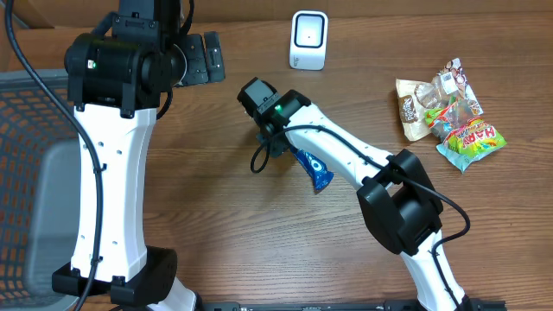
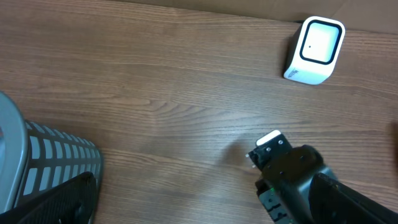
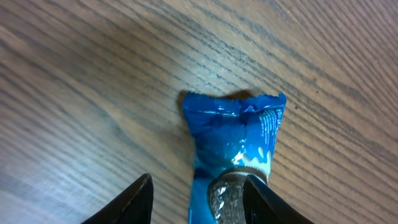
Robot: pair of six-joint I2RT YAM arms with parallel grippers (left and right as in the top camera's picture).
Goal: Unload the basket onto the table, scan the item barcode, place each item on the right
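The item, a blue snack packet (image 1: 313, 169), lies flat on the wooden table near the middle. In the right wrist view the packet (image 3: 233, 140) runs up from between the fingers of my right gripper (image 3: 198, 180). The right finger (image 3: 261, 199) is against the packet's edge and the left finger (image 3: 134, 202) stands a little apart from it, so the jaws are partly closed around it without pinching. My left gripper (image 1: 203, 59) hangs open and empty at the back, left of a white scanner (image 1: 308, 40). The barcode is not visible.
A pile of snack packets (image 1: 449, 112) lies at the right side of the table. A grey mesh basket (image 1: 34, 173) stands at the far left, and its corner shows in the left wrist view (image 2: 43, 162). The white scanner (image 2: 314, 50) stands at the table's back edge.
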